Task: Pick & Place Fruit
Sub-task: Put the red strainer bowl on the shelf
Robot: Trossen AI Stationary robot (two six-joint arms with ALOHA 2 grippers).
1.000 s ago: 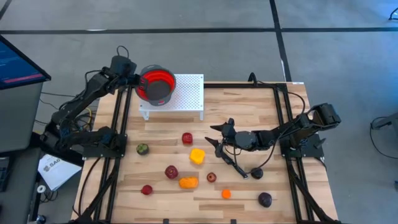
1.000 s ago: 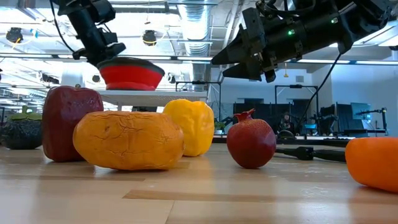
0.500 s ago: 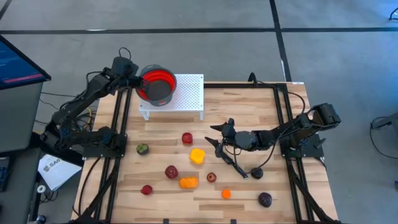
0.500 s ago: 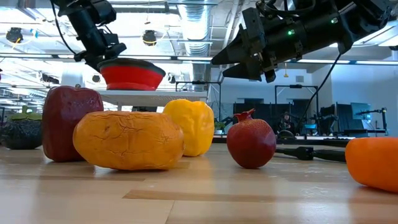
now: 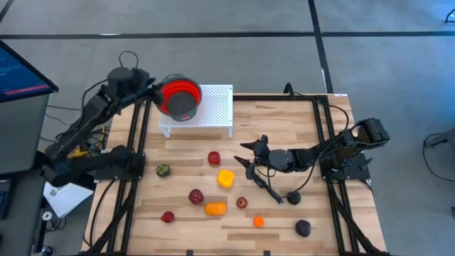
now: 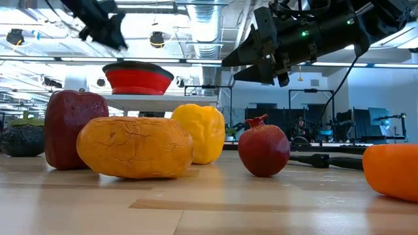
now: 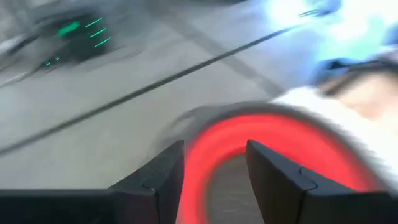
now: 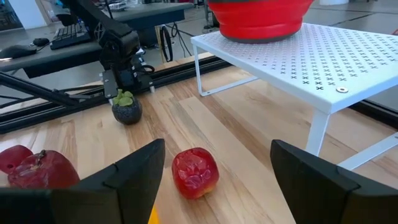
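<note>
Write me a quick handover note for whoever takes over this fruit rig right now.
Left gripper: open, empty, raised beside the red colander, which sits on the white rack.
Right gripper: open, empty, hanging over mid-table, facing the red fruit.
Fruit: all loose on the table - yellow, orange, dark red, green-topped, purple and others.
Done: no fruit seen placed.
Left: pick and place every piece.
A black rod lies under the right arm.

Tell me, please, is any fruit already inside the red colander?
Cannot tell for sure. The high view shows only a dark inside in the red colander, and ten fruit pieces, like the yellow one, lie on the table.
</note>
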